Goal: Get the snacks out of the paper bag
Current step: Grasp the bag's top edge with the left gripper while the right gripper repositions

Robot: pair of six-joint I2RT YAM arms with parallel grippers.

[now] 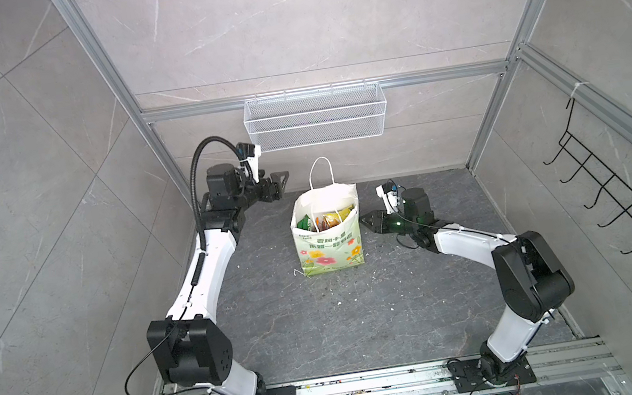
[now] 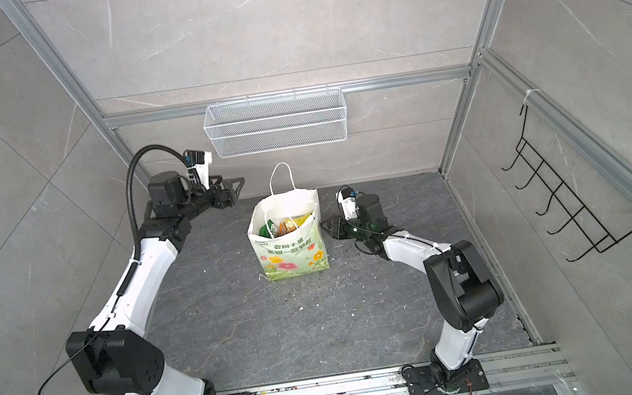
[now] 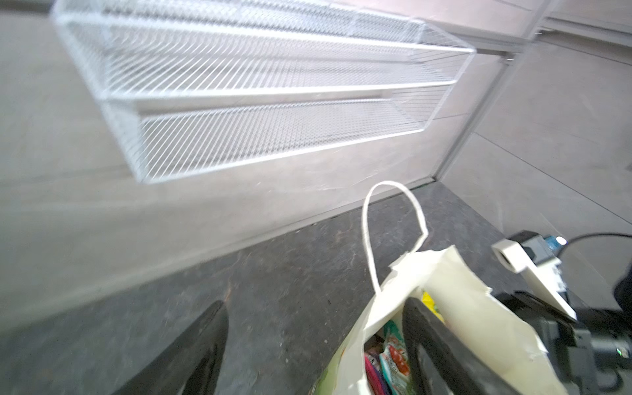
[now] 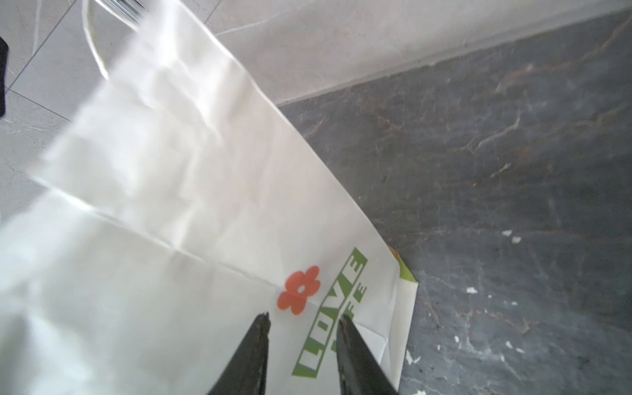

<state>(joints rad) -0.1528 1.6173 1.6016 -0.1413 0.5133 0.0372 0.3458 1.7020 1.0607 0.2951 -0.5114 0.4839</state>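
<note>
Centrally, paper bag upright on dark tabletop, grey-tiled walls; left gripper splayed, right gripper seemingly parted.

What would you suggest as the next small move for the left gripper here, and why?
Probably swing the left gripper over the open mouth of the paper bag and lower it toward the snacks. It is open, empty and raised off to the bag's back-left, while the snacks sit inside the upright bag.

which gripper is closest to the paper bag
The right gripper: its open tips sit close to the paper bag wall printed LOVE LIFE. The left gripper hangs clearly apart, off the bag's other side.
</note>
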